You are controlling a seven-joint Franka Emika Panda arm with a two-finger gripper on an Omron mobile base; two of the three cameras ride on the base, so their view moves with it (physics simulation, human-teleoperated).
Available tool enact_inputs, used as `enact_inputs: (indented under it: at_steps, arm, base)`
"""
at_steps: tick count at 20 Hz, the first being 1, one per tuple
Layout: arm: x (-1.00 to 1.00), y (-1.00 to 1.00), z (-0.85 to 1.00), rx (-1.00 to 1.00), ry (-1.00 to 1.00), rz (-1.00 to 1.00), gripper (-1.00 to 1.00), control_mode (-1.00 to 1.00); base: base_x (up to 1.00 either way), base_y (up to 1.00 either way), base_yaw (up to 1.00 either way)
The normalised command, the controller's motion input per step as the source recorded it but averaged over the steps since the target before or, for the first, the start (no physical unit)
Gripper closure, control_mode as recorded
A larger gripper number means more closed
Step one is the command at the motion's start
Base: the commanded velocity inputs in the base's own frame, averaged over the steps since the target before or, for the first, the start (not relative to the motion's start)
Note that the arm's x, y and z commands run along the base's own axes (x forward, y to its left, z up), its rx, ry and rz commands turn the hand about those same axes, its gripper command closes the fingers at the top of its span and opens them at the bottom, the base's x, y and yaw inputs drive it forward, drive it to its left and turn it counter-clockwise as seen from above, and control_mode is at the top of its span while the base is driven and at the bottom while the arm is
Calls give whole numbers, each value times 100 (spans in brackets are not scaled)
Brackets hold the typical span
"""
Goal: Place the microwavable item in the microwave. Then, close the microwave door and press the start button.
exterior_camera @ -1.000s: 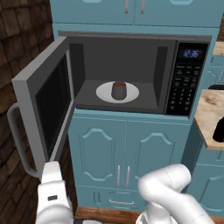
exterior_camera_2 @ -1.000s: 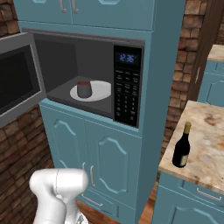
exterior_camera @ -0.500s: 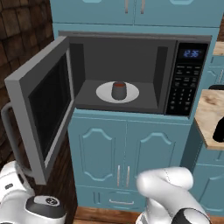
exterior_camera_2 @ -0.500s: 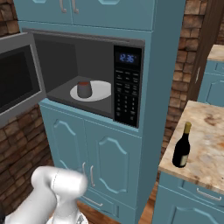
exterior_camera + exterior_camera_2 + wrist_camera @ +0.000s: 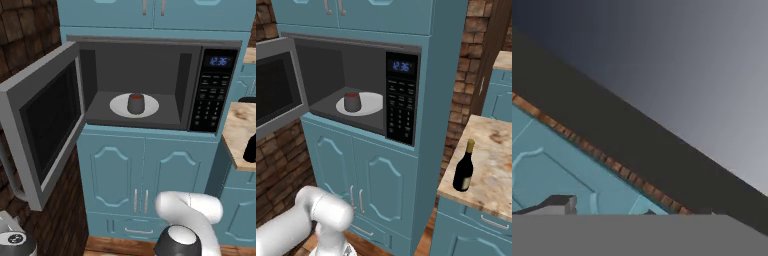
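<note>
Kitchen unchanged — microwave door (image 5: pixel 42 135) wider

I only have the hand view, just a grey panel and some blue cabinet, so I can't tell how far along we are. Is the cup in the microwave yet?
Observer: Yes. The cup stands upright on the white plate inside the microwave.
Operator: And the door?
Observer: The door is wide open, swung out to the left of the opening.
Operator: Is anything else nearby that I should know about?
Observer: A dark wine bottle stands on the counter to the right, well away from the microwave.
</note>
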Motion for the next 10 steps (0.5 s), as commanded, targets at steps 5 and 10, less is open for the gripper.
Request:
enact_inputs:
  at_steps: [5,10]
  arm:
    - [81,7,-24,-10,0,-12,-100,-100]
    - [20,-72,3,-1,-3,-18,-100,-100]
  base:
    - [0,0,0]
    - [0,0,0]
